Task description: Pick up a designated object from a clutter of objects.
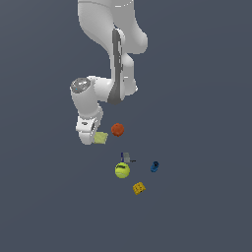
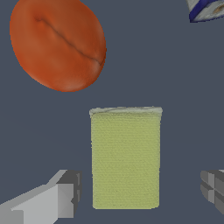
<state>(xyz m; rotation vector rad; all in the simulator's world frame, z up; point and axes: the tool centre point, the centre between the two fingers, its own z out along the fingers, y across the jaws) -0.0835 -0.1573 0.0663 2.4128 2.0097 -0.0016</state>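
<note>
The designated object, a thin pale yellow-green pad (image 2: 125, 157), lies between my gripper's (image 2: 139, 190) two fingers. There is a gap on each side, so the gripper is open and not touching it. In the exterior view the pad (image 1: 101, 138) pokes out beside the lowered gripper (image 1: 91, 137), whose fingertips are hidden by the hand. The rest of the clutter of objects lies around it. An orange-red ball (image 1: 117, 129) sits just beyond the pad and looms large in the wrist view (image 2: 57, 43).
Toward the exterior view's lower right lie a tiny grey piece (image 1: 127, 158), a yellow-green ball (image 1: 122, 171), a blue piece (image 1: 154, 167) and an orange-yellow block (image 1: 139, 187). A white-and-blue piece (image 2: 205, 9) shows at the wrist view's corner.
</note>
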